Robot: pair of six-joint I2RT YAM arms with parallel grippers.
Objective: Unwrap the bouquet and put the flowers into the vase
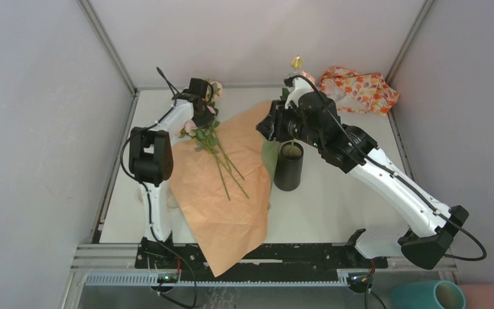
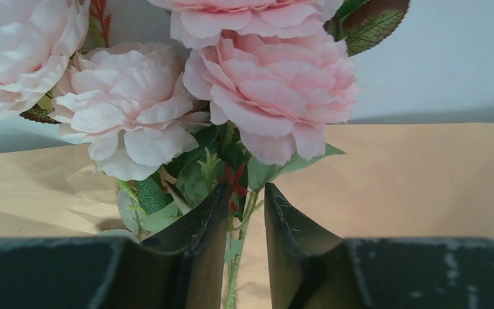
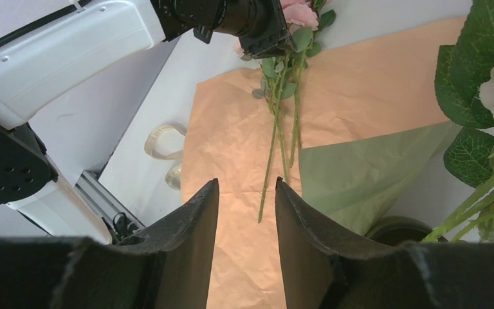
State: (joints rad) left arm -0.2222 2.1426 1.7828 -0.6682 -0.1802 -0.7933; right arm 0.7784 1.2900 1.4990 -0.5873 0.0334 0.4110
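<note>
Straddling stems of the bouquet (image 2: 270, 90) with the left gripper (image 2: 247, 190); clamped or not, cannot tell. Holding the right gripper (image 3: 247, 181) apart, empty, by the vase (image 1: 289, 168).

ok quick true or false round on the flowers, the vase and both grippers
1. A flower stem stands in the black vase. True.
2. The paper wrap is bundled round the roses. False: it lies spread flat, with their stems on top.
3. The right gripper clamps a stem. False: it is open, with nothing between its fingers.
4. The left gripper straddles the rose stems. True.
5. The patterned cloth covers the vase. False: it lies in the far right corner, apart from it.
</note>
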